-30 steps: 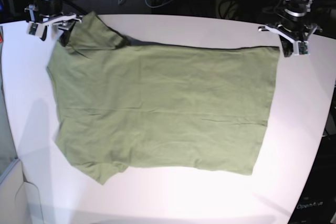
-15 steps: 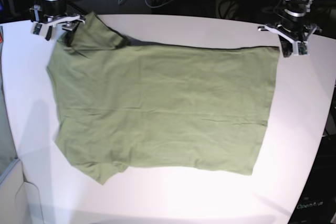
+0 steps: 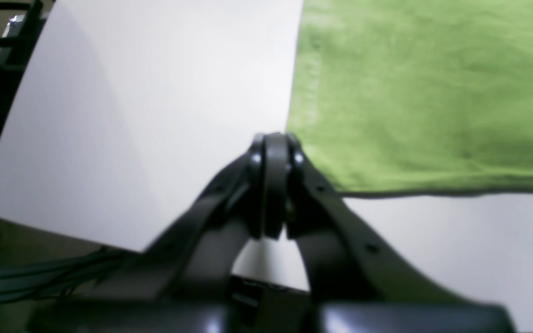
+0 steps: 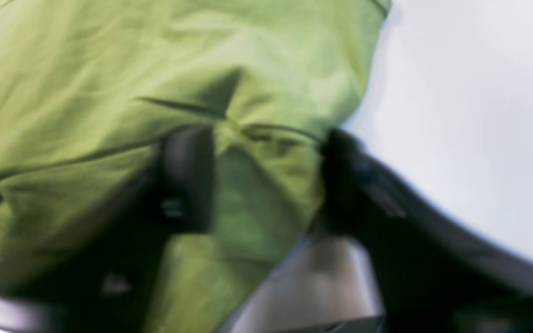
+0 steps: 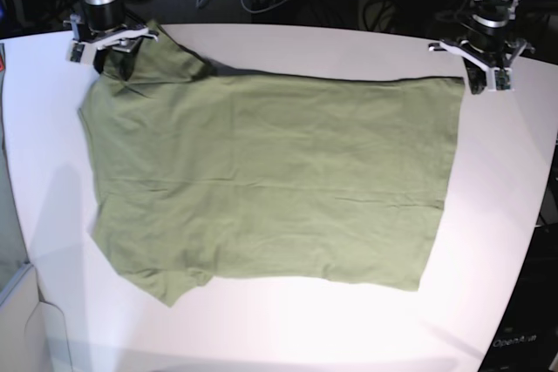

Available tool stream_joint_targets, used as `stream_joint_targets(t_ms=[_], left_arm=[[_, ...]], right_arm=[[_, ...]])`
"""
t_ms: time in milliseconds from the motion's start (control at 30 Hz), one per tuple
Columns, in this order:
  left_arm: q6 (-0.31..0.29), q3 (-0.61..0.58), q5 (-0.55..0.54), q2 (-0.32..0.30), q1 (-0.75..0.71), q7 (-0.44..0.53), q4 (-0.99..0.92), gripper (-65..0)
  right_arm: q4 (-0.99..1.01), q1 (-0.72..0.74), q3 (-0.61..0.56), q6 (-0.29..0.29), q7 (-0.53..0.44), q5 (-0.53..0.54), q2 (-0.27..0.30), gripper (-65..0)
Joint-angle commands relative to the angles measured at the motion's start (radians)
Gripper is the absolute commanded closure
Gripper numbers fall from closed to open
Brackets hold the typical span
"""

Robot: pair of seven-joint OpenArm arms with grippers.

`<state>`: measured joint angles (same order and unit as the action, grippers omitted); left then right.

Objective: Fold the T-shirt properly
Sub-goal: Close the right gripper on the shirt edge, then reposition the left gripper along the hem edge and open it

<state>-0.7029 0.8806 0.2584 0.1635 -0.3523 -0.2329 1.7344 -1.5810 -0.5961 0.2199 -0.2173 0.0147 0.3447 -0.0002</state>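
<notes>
Across the middle of the white table [image 5: 488,215] the T-shirt [image 5: 270,180] lies spread flat, its hem toward 3 o'clock and its sleeves toward 9 o'clock; no fold appears made yet, so the step in hand seems to be taking hold of the far edge. At 1 o'clock the left gripper [image 3: 273,152] stands just beside the hem corner with its fingers pressed together and nothing seen between them; at 11 o'clock the right gripper [image 4: 257,175] straddles the far sleeve, its fingers parted with bunched cloth between them, though whether they pinch it cannot be told. The next move likely calls for a firm pinch at both corners before any lift; the cloth is soft, matte olive cotton, lightly creased; the table is smooth and rounded.
</notes>
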Motion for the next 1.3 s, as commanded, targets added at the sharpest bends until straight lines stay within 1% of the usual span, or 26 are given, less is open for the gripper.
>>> stream_joint_targets(t_ms=[0, 33, 100, 367, 400, 433, 467, 567, 633, 800, 833, 933, 967, 1067, 1133, 1267], left_arm=[[0.005, 0.001, -0.015, -0.006, -0.001, 0.020, 0.022, -0.6], [0.005, 0.001, -0.015, -0.006, -0.001, 0.020, 0.022, -0.6], [0.005, 0.001, -0.015, -0.006, -0.001, 0.020, 0.022, -0.6], [0.005, 0.002, -0.015, -0.006, 0.000, 0.011, 0.042, -0.7], [0.005, 0.002, -0.015, -0.006, 0.000, -0.010, 0.054, -0.7], [0.005, 0.002, -0.018, -0.006, 0.002, -0.052, 0.066, -1.0], [0.005, 0.002, -0.021, -0.006, 0.008, -0.089, 0.080, -2.5], [0.005, 0.030, -0.024, -0.012, 0.048, -0.193, 0.106, -11.7], [0.005, 0.053, -0.026, -0.018, 0.075, -0.227, 0.105, -14.9], [0.005, 0.094, -0.017, -0.018, 0.111, -0.240, 0.101, -15.0], [0.005, 0.096, -0.017, -0.017, 0.117, -0.256, 0.101, -15.0], [0.005, 0.096, -0.023, -0.025, 0.123, -0.356, 0.100, -15.1], [0.005, 0.096, -0.024, -0.038, 0.128, -0.391, 0.095, -15.1], [0.005, 0.098, -0.023, -0.058, 0.163, -0.463, 0.082, -15.1], [0.005, 0.094, -0.024, -0.072, 0.166, -0.504, 0.082, -15.1], [0.005, 0.094, -0.051, -0.077, 0.169, -0.529, 0.094, -15.1]], right_arm=[[-0.005, -0.005, 0.000, -0.015, 0.028, 0.000, 0.001, -17.7], [-0.005, -0.005, 0.000, -0.015, 0.028, 0.000, 0.001, -10.3], [-0.005, -0.005, 0.000, -0.015, 0.028, 0.000, 0.002, -0.1], [-0.005, 0.001, -0.001, -0.015, 0.028, 0.000, 0.004, -0.6], [-0.005, 0.009, -0.001, -0.015, 0.028, 0.000, 0.006, -0.6], [-0.003, 0.012, -0.001, -0.015, 0.028, 0.000, 0.006, -0.6], [-0.002, 0.012, -0.001, -0.015, 0.028, 0.000, 0.006, -0.6], [0.003, 0.015, 0.000, -0.015, 0.028, -0.002, 0.006, -0.4], [0.003, 0.015, -0.001, -0.015, 0.028, -0.002, 0.006, -0.4], [0.003, 0.015, -0.001, -0.015, 0.028, -0.002, 0.006, -0.3], [0.003, 0.015, -0.001, -0.015, 0.028, -0.002, 0.006, -0.3], [0.003, 0.017, 0.000, -0.015, 0.028, -0.002, 0.006, -0.3], [0.003, 0.017, 0.000, -0.015, 0.028, -0.002, 0.006, -0.3], [0.003, 0.017, -0.001, -0.015, 0.028, -0.002, 0.006, -0.3], [0.003, 0.017, -0.001, -0.015, 0.028, -0.002, 0.007, -0.3], [0.003, 0.017, -0.001, -0.015, 0.028, -0.002, 0.007, -0.3]])
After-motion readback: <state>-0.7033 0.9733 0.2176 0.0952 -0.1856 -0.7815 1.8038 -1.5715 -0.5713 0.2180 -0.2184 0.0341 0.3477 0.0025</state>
